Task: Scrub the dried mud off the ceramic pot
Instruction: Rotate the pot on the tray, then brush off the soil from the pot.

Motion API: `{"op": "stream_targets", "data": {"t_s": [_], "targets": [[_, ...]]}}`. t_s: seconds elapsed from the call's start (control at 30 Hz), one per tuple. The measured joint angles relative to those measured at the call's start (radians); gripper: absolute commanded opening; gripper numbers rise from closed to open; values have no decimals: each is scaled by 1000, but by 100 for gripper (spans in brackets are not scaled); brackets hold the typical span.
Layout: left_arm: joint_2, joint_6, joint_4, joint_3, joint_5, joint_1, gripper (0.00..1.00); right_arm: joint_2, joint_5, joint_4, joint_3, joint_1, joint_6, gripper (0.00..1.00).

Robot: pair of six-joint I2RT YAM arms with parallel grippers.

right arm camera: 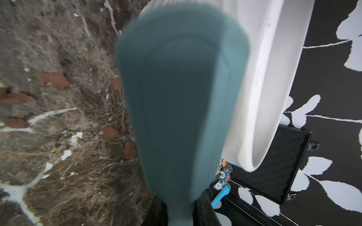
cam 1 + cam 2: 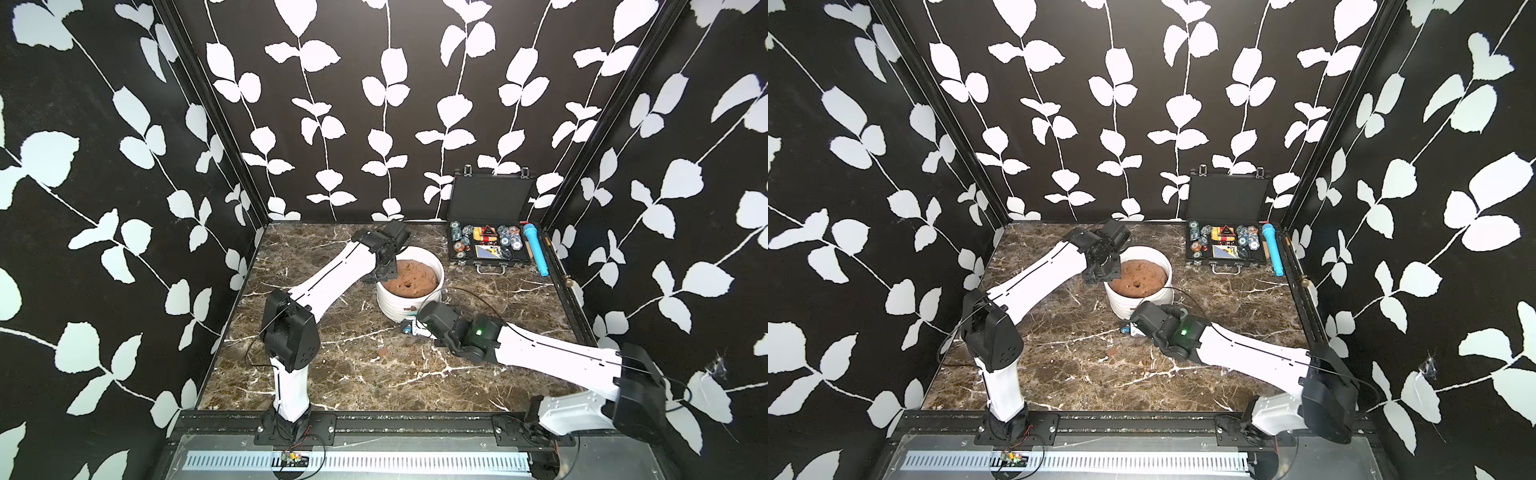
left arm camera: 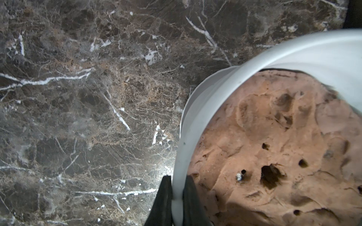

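The white ribbed ceramic pot (image 2: 399, 305) (image 2: 1121, 301) stands mid-table, filled with a brown soil mound (image 2: 410, 282). My left gripper (image 3: 177, 179) (image 2: 388, 276) is shut on the pot's rim (image 3: 195, 117), one finger outside and one inside. My right gripper (image 1: 181, 197) (image 2: 415, 324) is shut on a teal scrubbing tool (image 1: 182, 97). The tool's far end is at the pot's lower front wall (image 1: 264, 78). A small brown spot of dried mud (image 2: 411, 308) shows on that wall. Several reddish flakes of dried mud (image 1: 54, 79) (image 1: 110, 132) lie on the marble beside the pot.
An open black case of chips (image 2: 488, 245) stands at the back right, with a blue microphone-shaped object (image 2: 536, 249) beside it at the table's right edge. More mud flakes (image 2: 382, 352) lie on the marble in front of the pot. Patterned walls close in three sides.
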Motion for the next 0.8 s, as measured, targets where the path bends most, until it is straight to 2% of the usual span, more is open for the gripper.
{"op": "stream_targets", "data": {"t_s": [0.23,0.43,0.8], "targets": [[6,59,15,5,13,10,0,134,76,13,71,-14,-34,0],[8,95,60,0,27,20,0,235,124,-29,150,-19,-1,0],[8,116,77,-3,38,28,0,316,122,-43,113,-33,118,0]]}}
